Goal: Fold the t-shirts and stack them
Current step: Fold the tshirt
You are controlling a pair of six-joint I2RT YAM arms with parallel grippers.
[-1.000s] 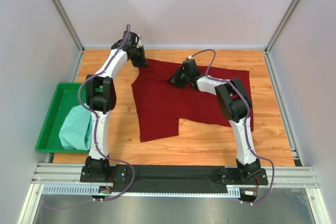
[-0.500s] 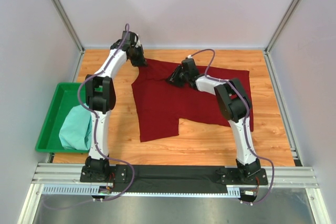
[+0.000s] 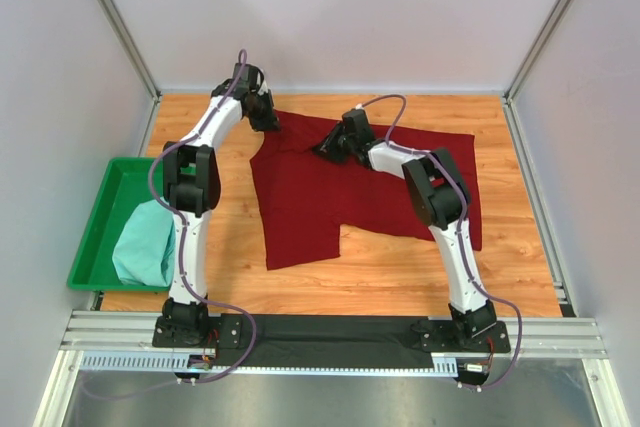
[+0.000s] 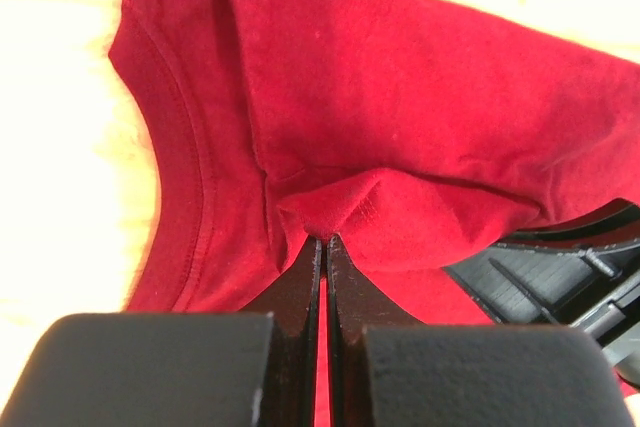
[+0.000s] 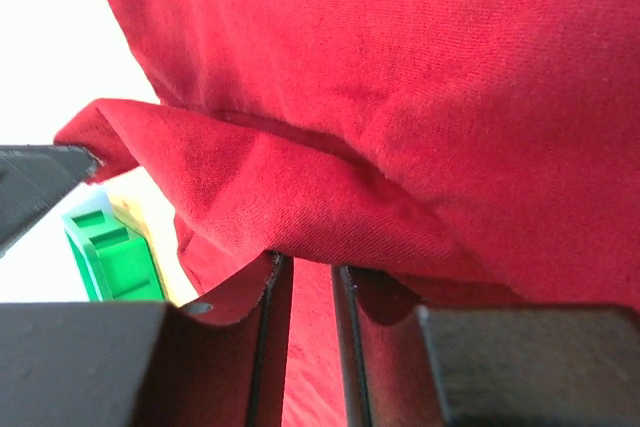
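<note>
The dark red t-shirt (image 3: 340, 187) lies spread on the wooden table, partly folded, its far left part lifted. My left gripper (image 3: 270, 119) is shut on the shirt's far left corner; the left wrist view shows the cloth (image 4: 400, 107) pinched between the closed fingers (image 4: 300, 287). My right gripper (image 3: 326, 147) is closing on a fold of the same shirt near its far middle edge; the right wrist view shows the cloth (image 5: 400, 97) bunched over the nearly closed fingers (image 5: 270, 297). The pale mint t-shirt (image 3: 145, 242) lies crumpled in the green tray (image 3: 105, 197) at the left.
The green tray also shows in the right wrist view (image 5: 110, 257). White walls with metal frame posts enclose the table on three sides. Bare wood (image 3: 400, 272) lies in front of the shirt and at the far right.
The left gripper and the shirt have hardly moved. The right gripper has shifted a little to the left.
</note>
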